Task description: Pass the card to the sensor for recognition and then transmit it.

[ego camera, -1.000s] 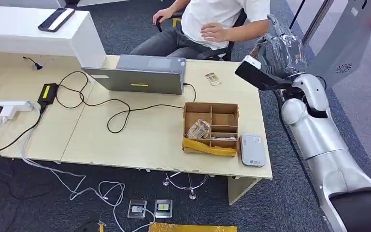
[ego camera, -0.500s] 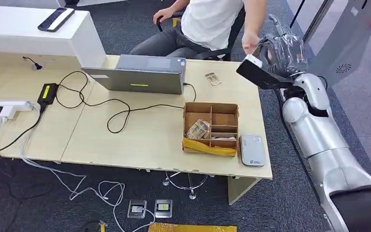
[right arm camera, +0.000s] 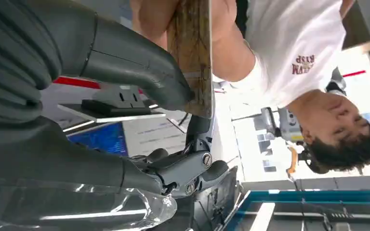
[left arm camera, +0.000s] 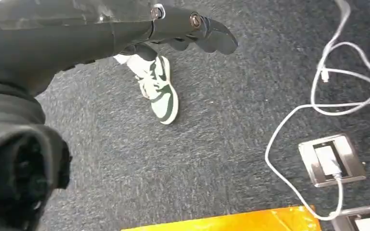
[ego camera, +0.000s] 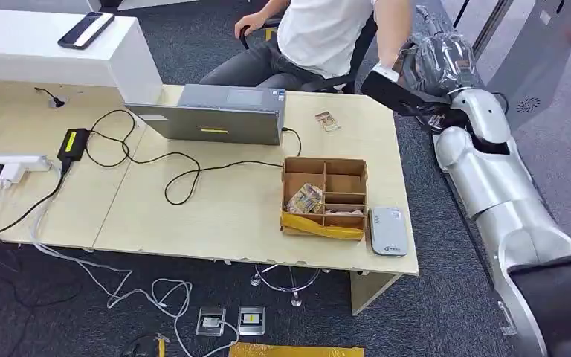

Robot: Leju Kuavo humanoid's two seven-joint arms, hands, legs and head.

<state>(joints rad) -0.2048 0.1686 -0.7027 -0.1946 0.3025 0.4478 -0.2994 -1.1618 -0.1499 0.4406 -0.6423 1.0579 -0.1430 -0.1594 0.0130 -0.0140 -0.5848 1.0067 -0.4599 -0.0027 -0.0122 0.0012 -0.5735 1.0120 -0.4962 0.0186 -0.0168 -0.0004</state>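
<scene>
Now the right hand (right arm camera: pixel 139 91) pinches the card (right arm camera: pixel 191 53), seemingly touching a person's hand (right arm camera: pixel 149 19).

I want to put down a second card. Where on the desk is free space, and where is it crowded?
Free: the desk between the black cable and the near edge, left of the cardboard box. Crowded: the strip by the card reader, and around the laptop.

The robot's right hand (ego camera: pixel 433 63), pinching the flat brown patterned card (right arm camera: pixel 191 53) between thumb and fingers, has risen and moved farther beyond the desk's far right corner toward the seated person in the white T-shirt (ego camera: pixel 327 30). That person's arm has reached across to the card.
</scene>
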